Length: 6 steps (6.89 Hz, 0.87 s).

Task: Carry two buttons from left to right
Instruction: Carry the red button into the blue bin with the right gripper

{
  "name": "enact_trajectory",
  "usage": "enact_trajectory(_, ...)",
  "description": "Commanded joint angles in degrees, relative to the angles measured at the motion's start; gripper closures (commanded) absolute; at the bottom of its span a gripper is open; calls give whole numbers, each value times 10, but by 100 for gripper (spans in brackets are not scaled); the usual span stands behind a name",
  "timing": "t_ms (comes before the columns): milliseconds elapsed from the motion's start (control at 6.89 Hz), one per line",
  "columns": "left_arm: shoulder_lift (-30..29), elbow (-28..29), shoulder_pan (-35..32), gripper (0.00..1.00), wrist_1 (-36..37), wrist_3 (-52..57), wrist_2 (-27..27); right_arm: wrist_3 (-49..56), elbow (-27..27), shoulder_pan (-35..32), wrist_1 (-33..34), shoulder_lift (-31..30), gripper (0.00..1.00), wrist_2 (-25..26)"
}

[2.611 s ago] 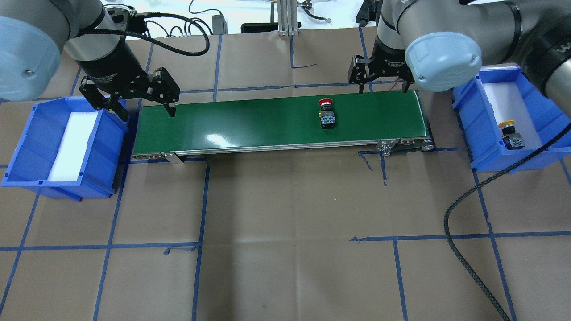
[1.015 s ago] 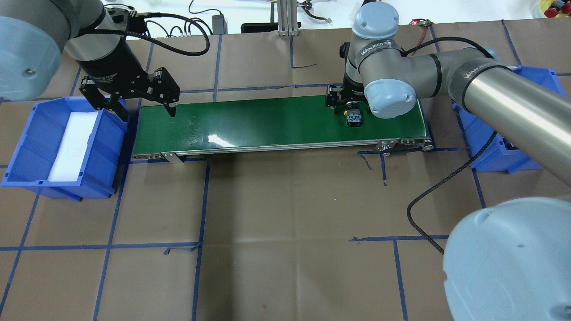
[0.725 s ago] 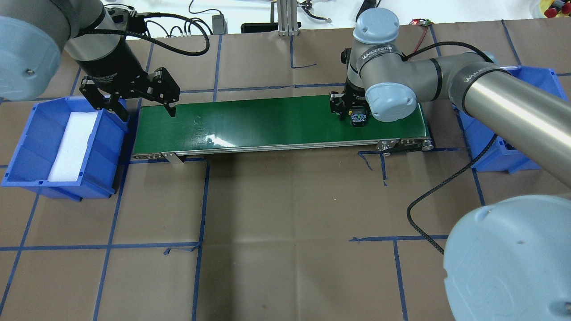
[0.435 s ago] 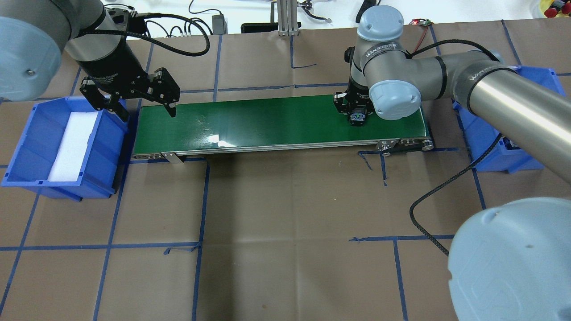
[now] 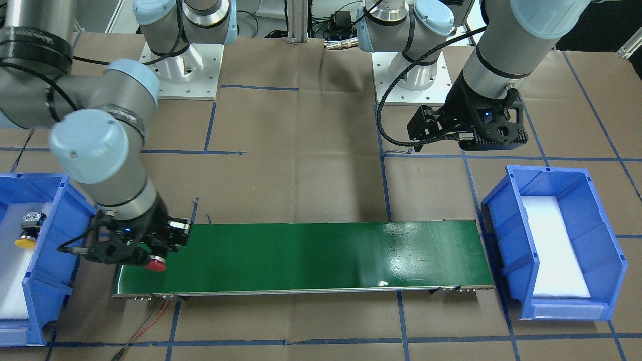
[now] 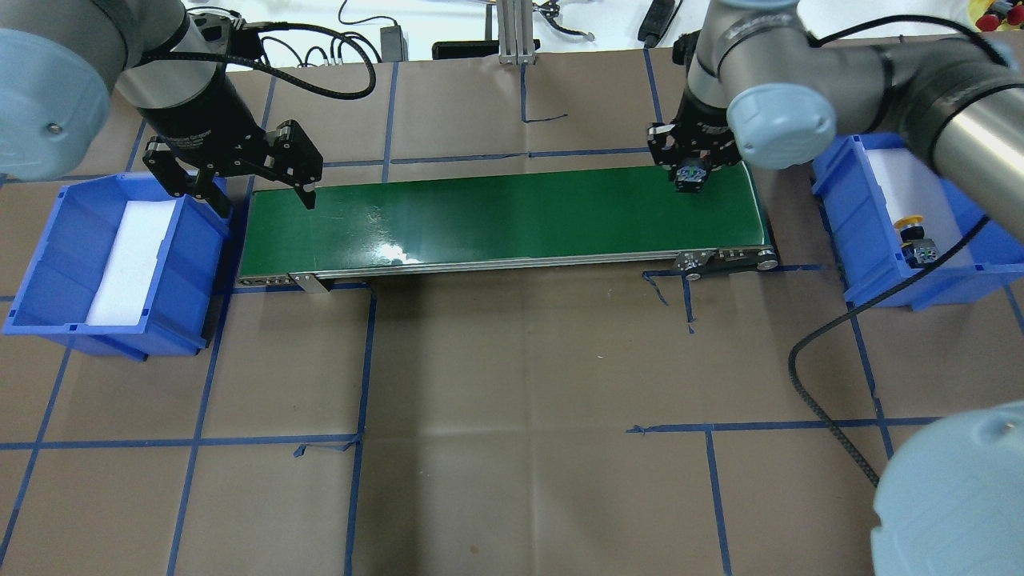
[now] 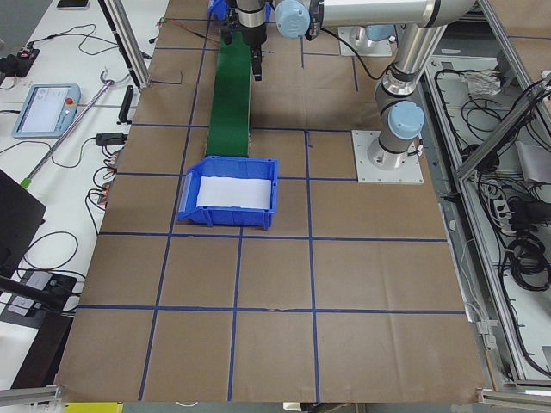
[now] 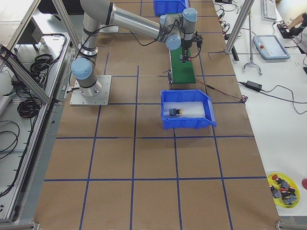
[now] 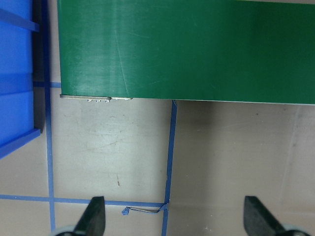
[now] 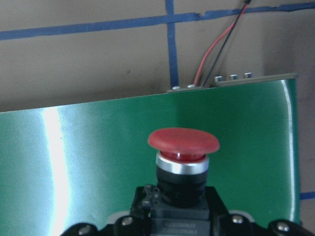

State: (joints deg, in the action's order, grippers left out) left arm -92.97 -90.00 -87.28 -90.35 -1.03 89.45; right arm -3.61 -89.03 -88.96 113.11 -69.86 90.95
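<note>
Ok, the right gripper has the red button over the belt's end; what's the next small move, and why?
Probably carry it sideways to above the blue bin on the robot's right, grip shut. The right gripper holds the red button over the conveyor belt end, beside that bin, where the yellow button already lies.

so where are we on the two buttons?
Done: the yellow button lies in the right bin. In hand: the right gripper is shut on the red button, over the right end of the belt. Left to do: carry it into the right bin and release. The left gripper hangs open by the left bin, which shows only white foam.
</note>
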Motion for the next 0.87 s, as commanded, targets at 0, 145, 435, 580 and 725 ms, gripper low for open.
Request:
enact_trajectory(0,1,0,0,0,0,1,-1,150,61,104,-94,-46,96,0)
enact_trajectory(145,1,0,0,0,0,1,-1,230,87,156,-121,-44,96,1)
enact_trajectory(435,1,0,0,0,0,2,-1,319,96,234,-120,-24,95,3)
enact_trajectory(580,1,0,0,0,0,2,-1,321,99,242,-113,14,96,4)
enact_trajectory(725,1,0,0,0,0,3,-1,324,101,243,-101,44,96,29)
